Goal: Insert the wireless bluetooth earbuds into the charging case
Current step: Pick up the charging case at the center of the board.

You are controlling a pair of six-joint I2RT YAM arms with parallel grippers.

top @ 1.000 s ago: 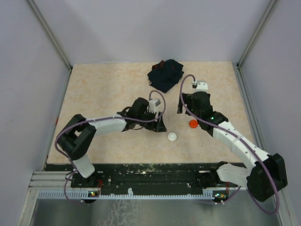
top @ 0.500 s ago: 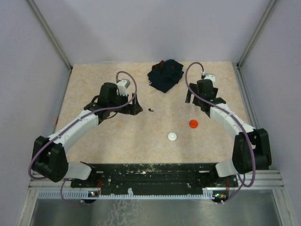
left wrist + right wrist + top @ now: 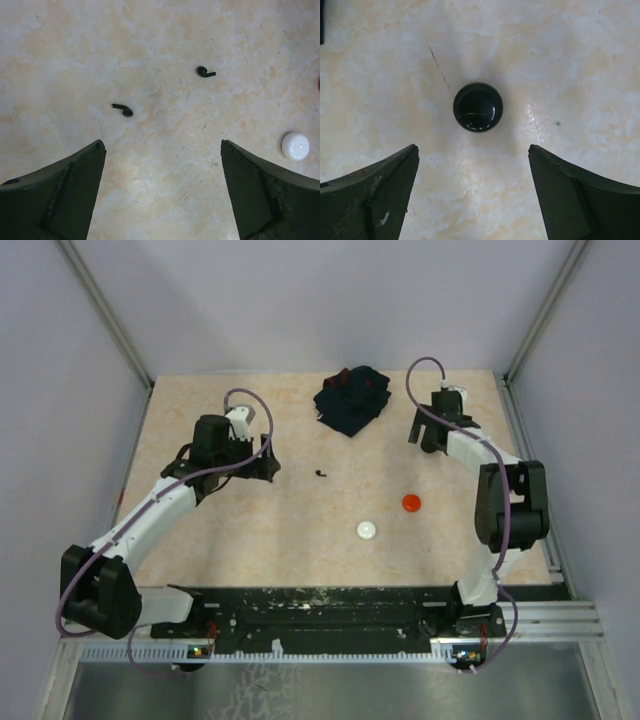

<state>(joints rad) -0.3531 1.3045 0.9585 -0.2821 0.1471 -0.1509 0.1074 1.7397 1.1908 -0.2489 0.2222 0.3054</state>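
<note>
On the marble table (image 3: 200, 540), just ahead of the left gripper (image 3: 162, 150), two black earbuds lie flat and well apart from each other. The nearer earbud (image 3: 123, 110) has its long axis almost level across the left wrist view, the thin stem pointing left and the rounded head at the right end. The farther earbud (image 3: 204, 72) is turned the other way, its head on the left and its stem pointing right, tipped slightly. The left gripper's fingers (image 3: 60, 195) are spread wide with only bare table between them, touching neither earbud. A white puck (image 3: 295, 146) sits off to the right of that view, well apart from both. From above, only one dark speck near the table's middle can be made out; a red puck (image 3: 411, 503) lies to its right and nearer the arm bases, and a dark cloth (image 3: 352, 398) is bunched at the far edge. The right gripper (image 3: 472, 150) hangs near the far right corner, its fingers (image 3: 375, 195) wide apart, with a glossy black puck (image 3: 478, 107) centred just ahead of them, untouched.
</note>
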